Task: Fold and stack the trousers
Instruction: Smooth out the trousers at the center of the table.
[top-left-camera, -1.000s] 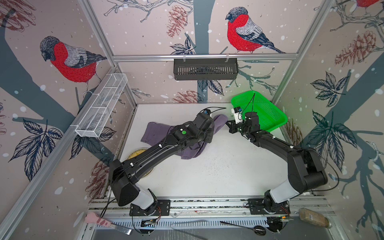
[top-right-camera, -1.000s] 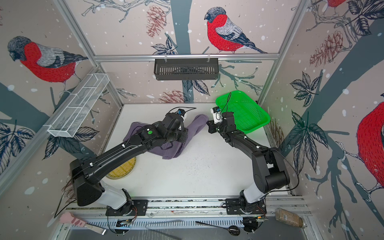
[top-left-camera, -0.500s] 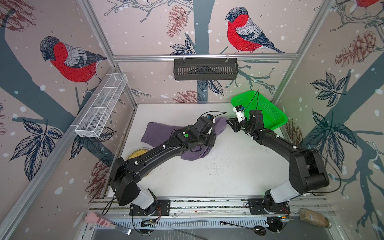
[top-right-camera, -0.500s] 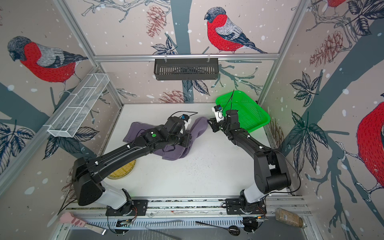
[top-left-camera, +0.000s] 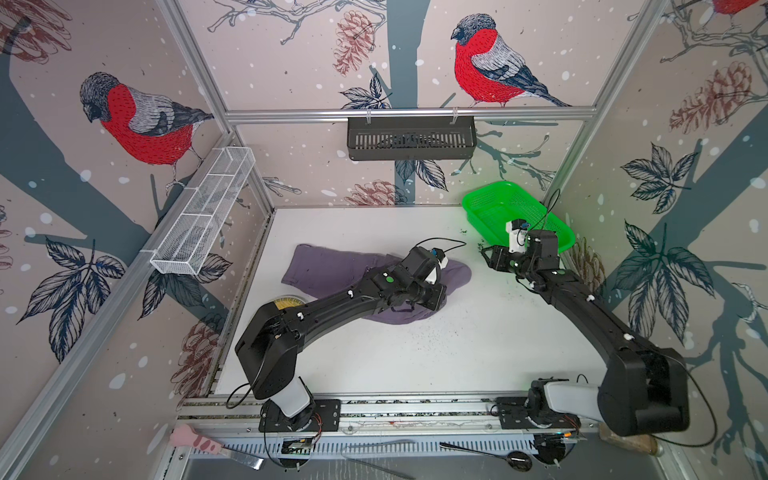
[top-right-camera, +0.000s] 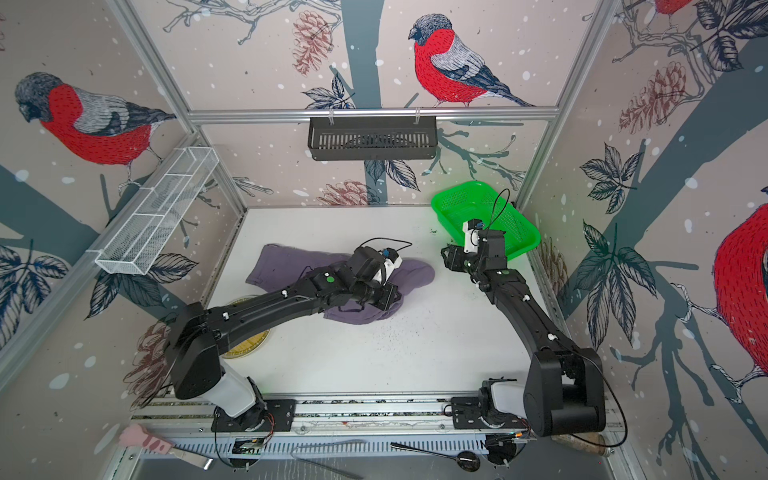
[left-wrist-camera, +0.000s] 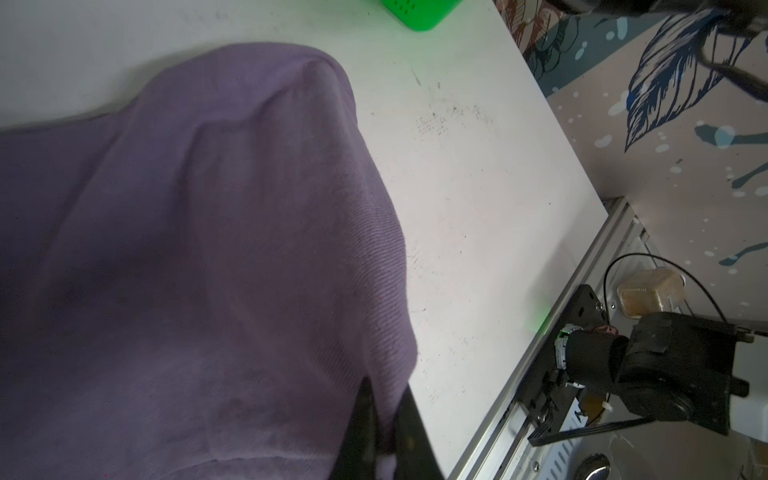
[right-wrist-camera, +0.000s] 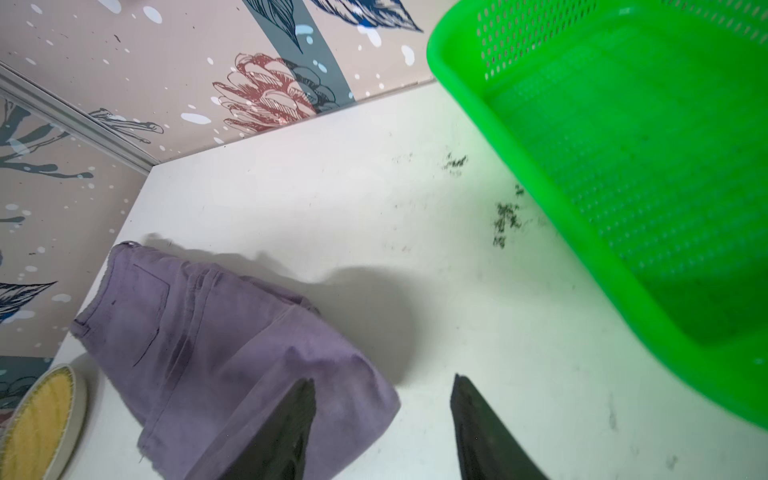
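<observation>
Between the two fingers of the left gripper (left-wrist-camera: 384, 419), a bit of the trousers (left-wrist-camera: 208, 249) is sitting tight. This gripper is pinching the purple cloth near its edge. The cloth is hanging from it in a soft hump over the rest of the pair. Under and behind this gripper, the trousers are lying bunched on the table (top-left-camera: 415, 353). The waist end is lying farthest from it, on the side away from the other arm.

The right gripper (right-wrist-camera: 382, 386) is standing open, and nothing is sitting between its fingers. It is hanging over bare table, near the round end of the trousers but not touching it. The green basket (right-wrist-camera: 457, 83) is sitting just beside it on its other side. A yellow disc (right-wrist-camera: 37, 419) is lying past the trousers, far from this gripper.

I think the left gripper is folding the cloth over. To do this well, it should be going slowly and low, so the cloth is lying down flat and not rolling into a lump. It should be letting go only when its edge is lying on the edge below. The right gripper could be coming in to hold the round end down, so the pair is not sliding along. The hump looks thick and soft, so it may flop back if it is dropped too soon.
</observation>
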